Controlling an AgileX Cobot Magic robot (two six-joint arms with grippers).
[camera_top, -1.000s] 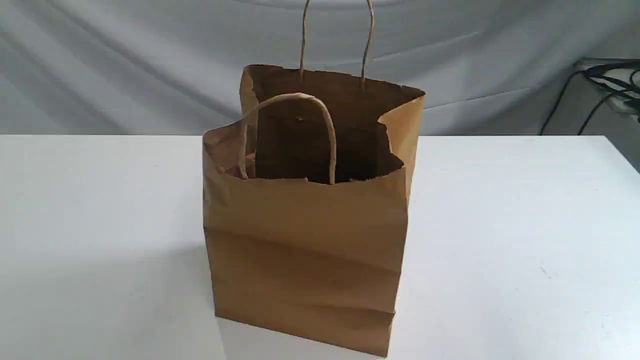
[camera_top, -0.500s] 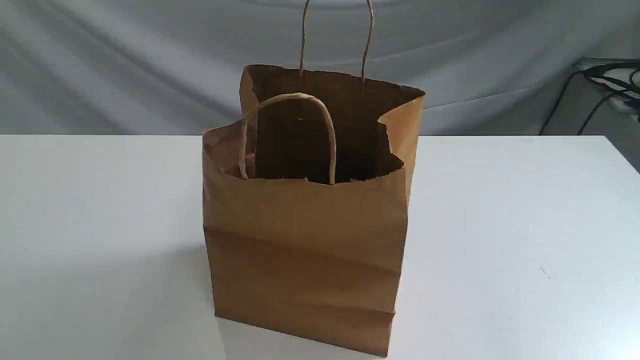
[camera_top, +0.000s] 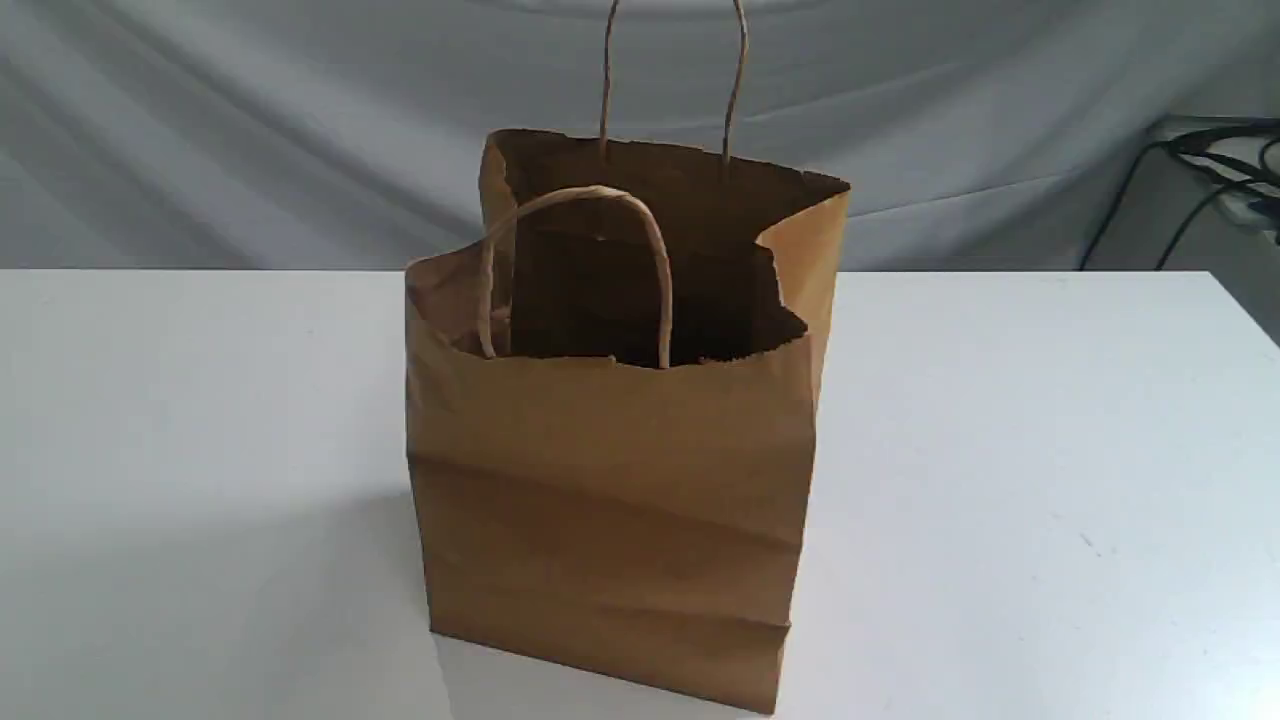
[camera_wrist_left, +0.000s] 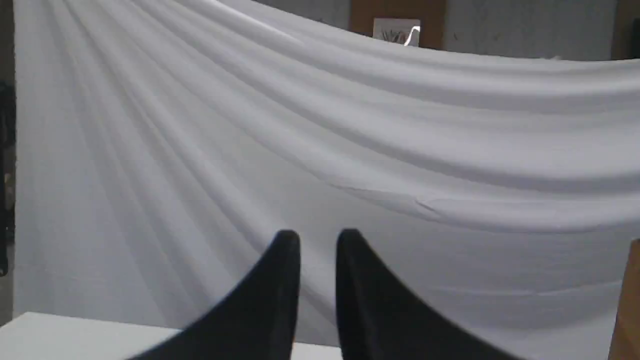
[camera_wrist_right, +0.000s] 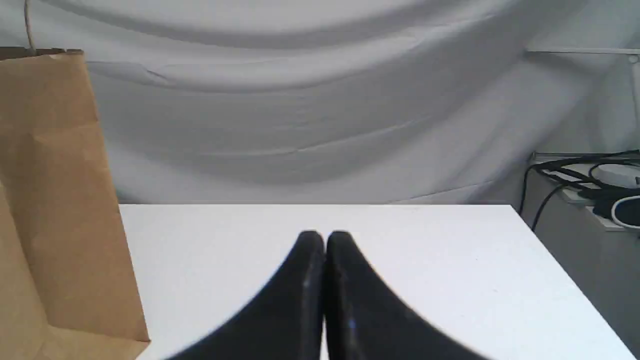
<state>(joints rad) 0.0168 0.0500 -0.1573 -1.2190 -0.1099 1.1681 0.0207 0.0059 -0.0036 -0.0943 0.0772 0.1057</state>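
No change from the frame a second ago: the paper bag (camera_top: 610, 520) sits exactly where it did, and no arm has come into the exterior view. It stands upright in the middle of the white counter (camera_top: 1000, 450), long axis vertical, mouth open to the top. Its broad front panel faces the exterior camera, turned a touch so the right side panel shows as well. The near handle (camera_top: 655, 250) arches over the open mouth, while the far handle (camera_top: 738, 90) stands straight up and runs out of the top of the picture. Inside the bag it is too dark to tell anything.

In the left wrist view, the left fingers (camera_wrist_left: 295, 247) have a narrow gap between the tips and nothing in it. They point at the draped white cloth (camera_top: 250, 130), with only a brown sliver of bag at the picture's edge. In the right wrist view, the right fingers (camera_wrist_right: 325, 245) are pressed tip to tip, empty, above bare counter, with the bag off to one side and well apart. Black cables (camera_top: 1215, 160) lie beyond the counter's far right corner.
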